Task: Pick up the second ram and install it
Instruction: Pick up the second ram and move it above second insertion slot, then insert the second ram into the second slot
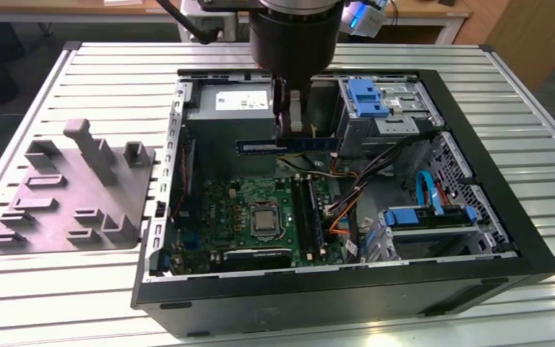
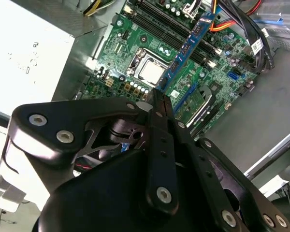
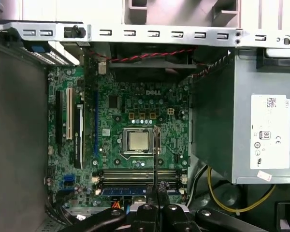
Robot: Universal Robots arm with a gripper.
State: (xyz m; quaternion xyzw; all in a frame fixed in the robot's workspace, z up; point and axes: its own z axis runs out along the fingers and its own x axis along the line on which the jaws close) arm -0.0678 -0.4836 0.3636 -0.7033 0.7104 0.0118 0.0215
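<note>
A green motherboard (image 1: 229,210) lies flat on the floor of an open black computer case (image 1: 355,300). At the motherboard's middle sits a CPU socket (image 3: 137,140) with a silver square in its centre, and black memory slots (image 3: 135,175) run just beside it. A grey power supply (image 1: 229,108) with a white label stands at the motherboard's far edge in the exterior view. To that view's right of the motherboard are drive cages with blue latches (image 1: 366,97) and orange cables (image 1: 340,217). Well apart from the motherboard, on that view's left, a grey fixture plate with upright posts (image 1: 66,195) rests on the slatted metal table (image 1: 113,72).
</note>
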